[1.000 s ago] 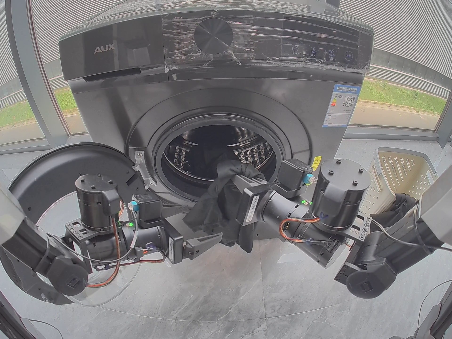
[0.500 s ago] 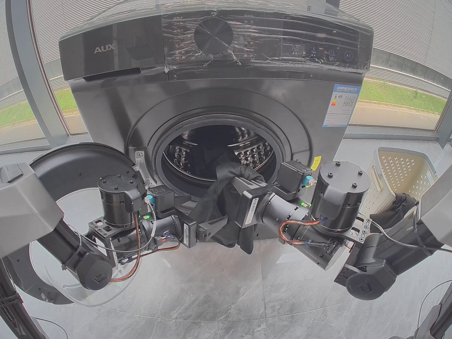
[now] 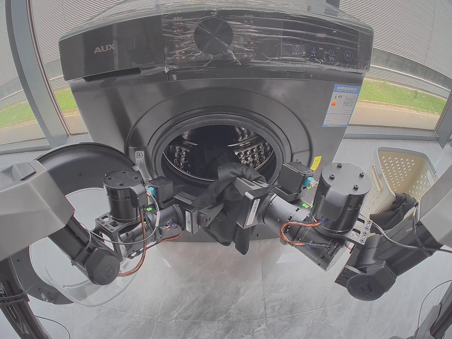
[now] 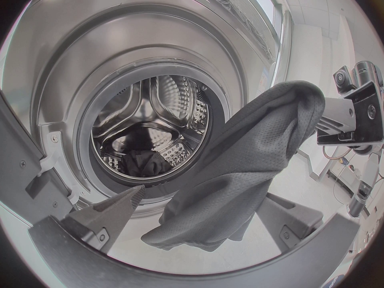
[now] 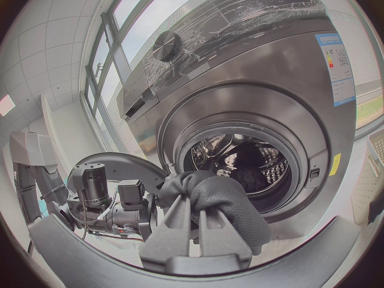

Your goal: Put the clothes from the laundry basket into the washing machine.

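A dark grey washing machine (image 3: 117, 104) stands with its round door (image 3: 80, 165) swung open to the left. My right gripper (image 3: 239, 183) hovers in front of the drum opening (image 3: 207, 151), shut on a black mesh garment (image 3: 230, 198) that droops below it. The right wrist view has the closed fingers (image 5: 180, 217) pinching the garment (image 5: 224, 197). My left gripper (image 3: 213, 211) is open just left of the hanging cloth. In the left wrist view the garment (image 4: 240, 161) hangs between the spread fingers (image 4: 116, 209). Another dark garment (image 4: 144, 163) lies inside the drum.
A cream perforated laundry basket (image 3: 405, 170) stands on the floor to the right of the machine. Grey tiled floor (image 3: 235, 288) spreads in front. Windows run behind the machine.
My left arm has swung right and forward, bringing its open gripper up to the hanging garment. The right gripper and garment have barely shifted.
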